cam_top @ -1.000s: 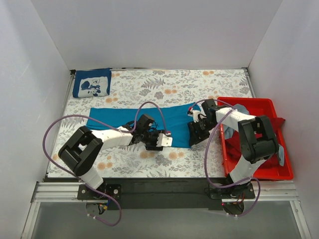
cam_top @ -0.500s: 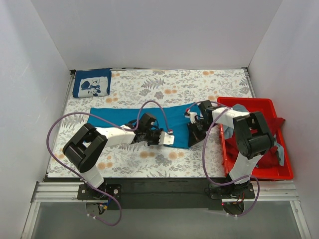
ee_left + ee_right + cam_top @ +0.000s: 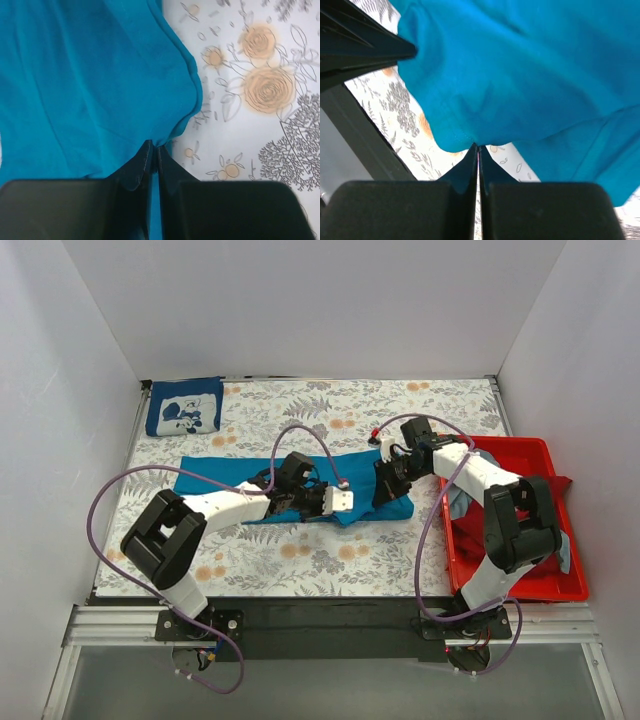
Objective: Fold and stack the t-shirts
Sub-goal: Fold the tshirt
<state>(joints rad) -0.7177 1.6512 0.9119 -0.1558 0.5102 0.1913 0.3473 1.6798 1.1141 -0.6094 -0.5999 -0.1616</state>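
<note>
Almost closed in the left gripper, pinching the hemmed edge of the teal t-shirt. Cloth spread ahead of the tips and off to their left, with bare floral tablecloth to their right.

Closed tight in the right gripper, tips nipping a curved hem of the same shirt. Teal cloth fanned out ahead of them and above.

From overhead, both pairs of jaws close together and roughly facing each other, with the shirt's right end bunched up between and around them. From that bunch, a long narrow band of teal running away behind the left jaws. Long axis across the table, far end pointing to the left side, lying flat partly under the left arm.

Well beyond the left jaws, at the far left corner, a folded navy t-shirt, white print up.

Behind the right jaws, off to their right, a red bin holding dark red cloth and pale blue-grey cloth.
</note>
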